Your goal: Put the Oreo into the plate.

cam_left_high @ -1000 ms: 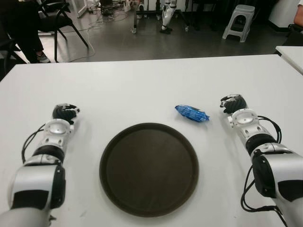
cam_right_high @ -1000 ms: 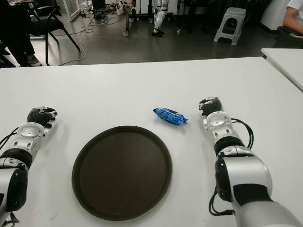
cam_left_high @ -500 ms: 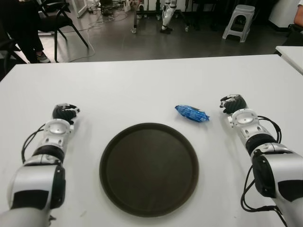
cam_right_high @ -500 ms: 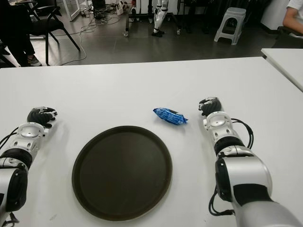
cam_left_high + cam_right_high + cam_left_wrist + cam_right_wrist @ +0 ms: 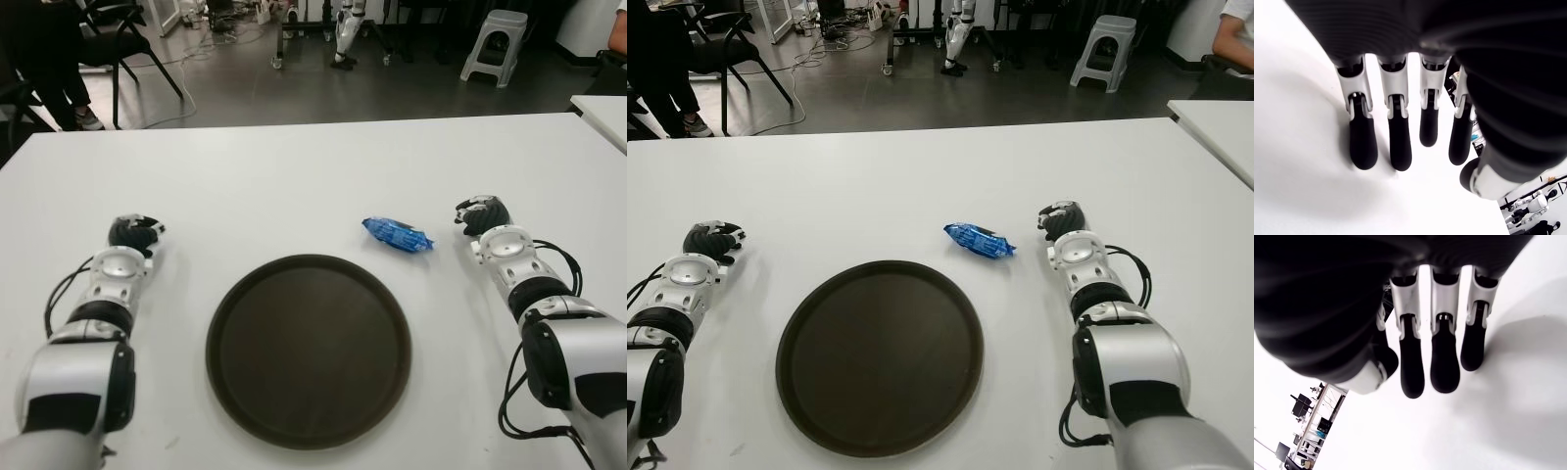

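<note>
Oreo [image 5: 397, 235], in a blue wrapper, is lying on the white counter [image 5: 294, 186] just beyond the far right rim of the dark round plate [image 5: 308, 349], not touching it. Right hand [image 5: 482, 213] is sitting to the right of the packet, fingers [image 5: 1444, 363] extended and grasping nothing. Left hand [image 5: 134, 233] is showing left of the plate, fingers [image 5: 1399, 144] likewise released and grasping nothing.

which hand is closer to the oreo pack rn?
Right. The right hand shows just right of the Oreo pack on the table; the left hand is far across, beyond the plate.
</note>
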`<act>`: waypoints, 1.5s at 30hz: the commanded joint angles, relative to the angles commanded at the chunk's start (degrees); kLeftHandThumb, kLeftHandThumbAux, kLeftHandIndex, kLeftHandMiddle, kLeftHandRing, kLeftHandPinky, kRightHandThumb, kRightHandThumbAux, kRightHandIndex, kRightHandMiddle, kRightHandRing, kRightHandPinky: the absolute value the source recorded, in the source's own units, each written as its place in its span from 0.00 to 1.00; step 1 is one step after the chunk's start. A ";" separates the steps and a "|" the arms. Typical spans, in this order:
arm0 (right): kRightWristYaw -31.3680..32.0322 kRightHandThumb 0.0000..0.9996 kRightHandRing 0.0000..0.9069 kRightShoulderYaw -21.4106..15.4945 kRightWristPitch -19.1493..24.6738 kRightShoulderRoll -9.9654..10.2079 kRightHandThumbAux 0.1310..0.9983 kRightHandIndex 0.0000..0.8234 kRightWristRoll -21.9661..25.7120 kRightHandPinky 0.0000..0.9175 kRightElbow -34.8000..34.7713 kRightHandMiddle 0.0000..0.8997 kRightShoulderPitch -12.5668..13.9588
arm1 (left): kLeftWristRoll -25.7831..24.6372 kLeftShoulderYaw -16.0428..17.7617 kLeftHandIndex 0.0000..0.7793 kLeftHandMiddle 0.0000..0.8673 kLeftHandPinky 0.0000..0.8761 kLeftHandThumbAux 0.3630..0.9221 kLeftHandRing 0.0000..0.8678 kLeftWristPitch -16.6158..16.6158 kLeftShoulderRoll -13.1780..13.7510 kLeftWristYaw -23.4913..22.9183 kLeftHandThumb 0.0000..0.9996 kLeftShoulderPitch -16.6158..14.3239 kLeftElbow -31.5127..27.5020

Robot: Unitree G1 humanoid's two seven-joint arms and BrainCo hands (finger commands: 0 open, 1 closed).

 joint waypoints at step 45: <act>-1.37 0.29 0.49 1.66 -2.93 1.28 0.78 0.14 -0.55 0.47 -0.87 0.31 -0.76 | 0.34 -0.37 0.51 0.22 0.28 0.64 0.25 0.97 0.42 -0.03 0.68 0.03 0.07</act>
